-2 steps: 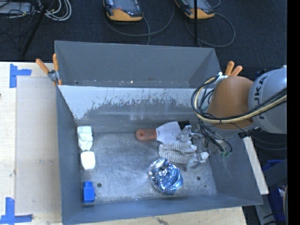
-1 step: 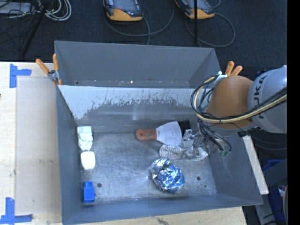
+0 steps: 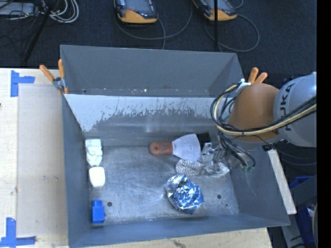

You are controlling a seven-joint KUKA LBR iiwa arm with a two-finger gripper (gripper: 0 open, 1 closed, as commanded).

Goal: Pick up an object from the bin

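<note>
My gripper [image 3: 211, 158] is down at the right side of the bin floor, under the orange cover. Its fingertips sit on a pale, crumpled mesh-like thing [image 3: 192, 166] that spreads out beneath them. Just to the left lies a white scraper blade [image 3: 187, 146] with a reddish-brown handle [image 3: 161, 149] pointing left. A crumpled ball of blue and silver foil [image 3: 183, 194] rests in front of the gripper, nearer the bin's front wall.
Along the left wall lie a white segmented block [image 3: 93, 151], a white rounded piece [image 3: 96, 176] and a small blue block [image 3: 98, 211]. The arm and its cables hang over the bin's right wall.
</note>
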